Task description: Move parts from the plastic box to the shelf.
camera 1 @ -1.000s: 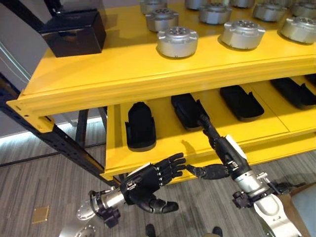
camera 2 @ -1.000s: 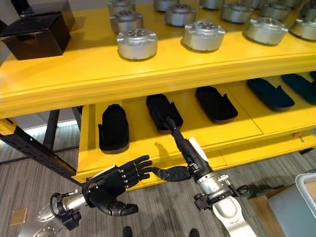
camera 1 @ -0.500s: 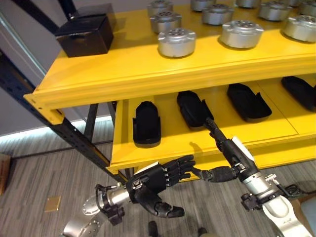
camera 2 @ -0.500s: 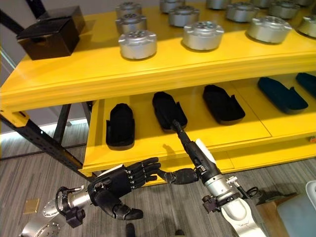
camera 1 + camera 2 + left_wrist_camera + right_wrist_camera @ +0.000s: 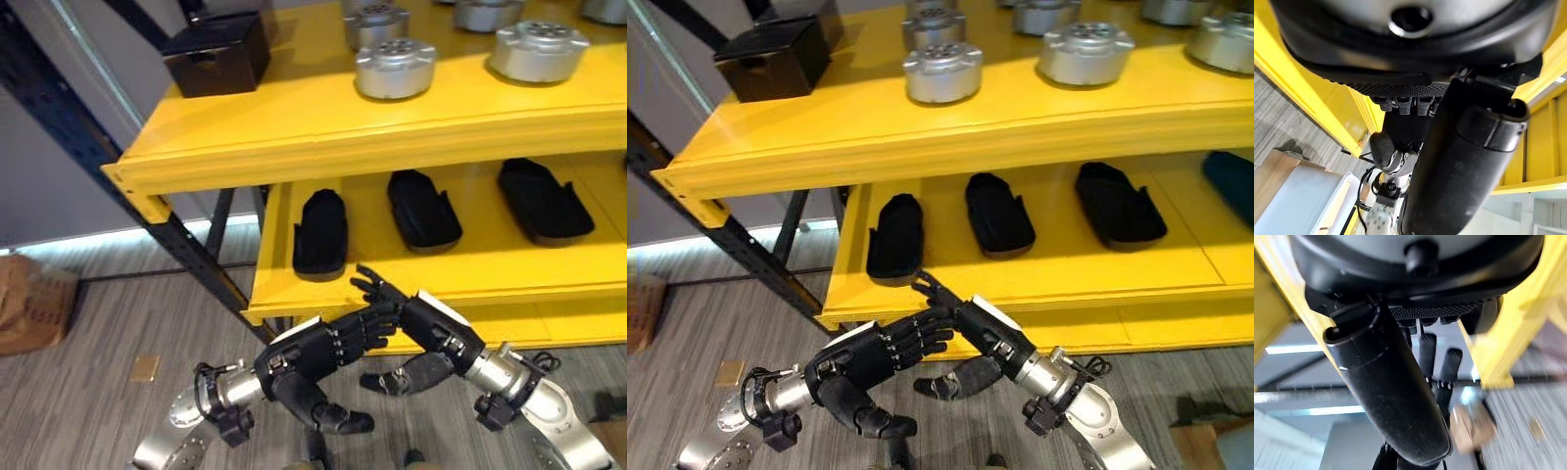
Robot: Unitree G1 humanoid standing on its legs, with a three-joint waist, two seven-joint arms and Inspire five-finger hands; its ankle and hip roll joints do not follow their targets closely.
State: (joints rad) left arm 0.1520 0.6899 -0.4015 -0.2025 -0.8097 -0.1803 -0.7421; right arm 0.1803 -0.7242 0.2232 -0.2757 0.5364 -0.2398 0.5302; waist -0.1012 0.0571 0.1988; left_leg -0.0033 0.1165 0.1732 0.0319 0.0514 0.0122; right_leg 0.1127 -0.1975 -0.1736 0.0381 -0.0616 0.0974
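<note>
Both hands are low in front of the yellow shelf [image 5: 411, 127], between its lower and upper levels in height. The left hand [image 5: 313, 354] and the right hand [image 5: 423, 328] are open with relaxed fingers, close together, holding nothing. Black parts [image 5: 321, 233] lie on the lower level, and silver round parts [image 5: 395, 67] stand on the upper level.

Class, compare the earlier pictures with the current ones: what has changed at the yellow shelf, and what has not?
The right hand has drawn back from the middle black part on the lower shelf, off the shelf's edge, beside the left hand. The camera swung too. Both hands stay open and empty; the black parts and silver discs lie unmoved.
</note>
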